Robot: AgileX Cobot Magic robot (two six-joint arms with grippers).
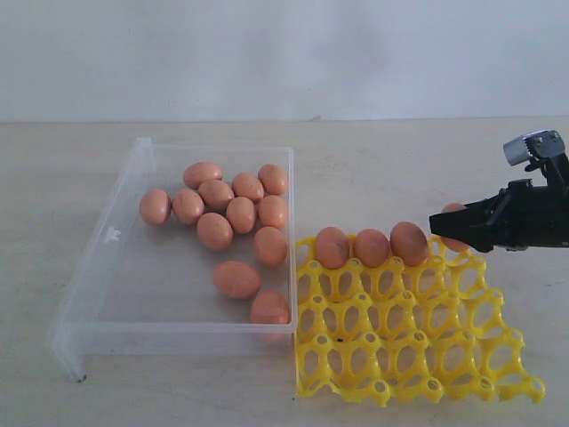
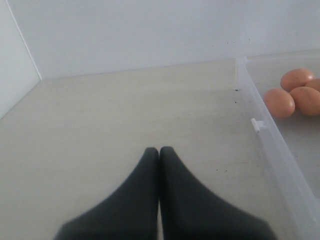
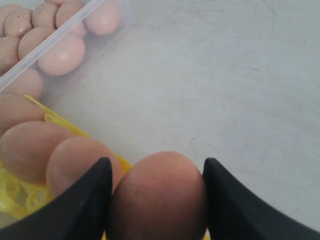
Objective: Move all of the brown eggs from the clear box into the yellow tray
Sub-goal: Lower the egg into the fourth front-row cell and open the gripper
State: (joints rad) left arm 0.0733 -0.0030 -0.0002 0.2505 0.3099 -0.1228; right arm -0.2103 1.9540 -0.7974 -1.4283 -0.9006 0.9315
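**At the back right corner of the yellow tray point(image 1: 418, 356), the right claw point(image 3: 157, 167) pinches a brown egg point(image 3: 157, 205)**

A pale tabletop point(image 1: 400, 151) carries everything. The clear box point(image 1: 178, 331), the widest thing on it, lies on the left of the exterior view, with its right wall just beside the tray's left edge. Twelve brown eggs point(image 1: 214, 230) lie in the box, nine bunched toward the back and three nearer the front right. The tray holds three eggs point(image 1: 372, 247) side by side in its back row.

The right claw reaches in from the right at the fourth cup of that row, with a black finger pressed against either side of the egg. Whether the egg already rests in the cup cannot be told. The left claw point(image 2: 159, 152) hangs over bare tabletop outside the box wall that bears the latch tab point(image 2: 256, 124). Its two fingers are pressed together.
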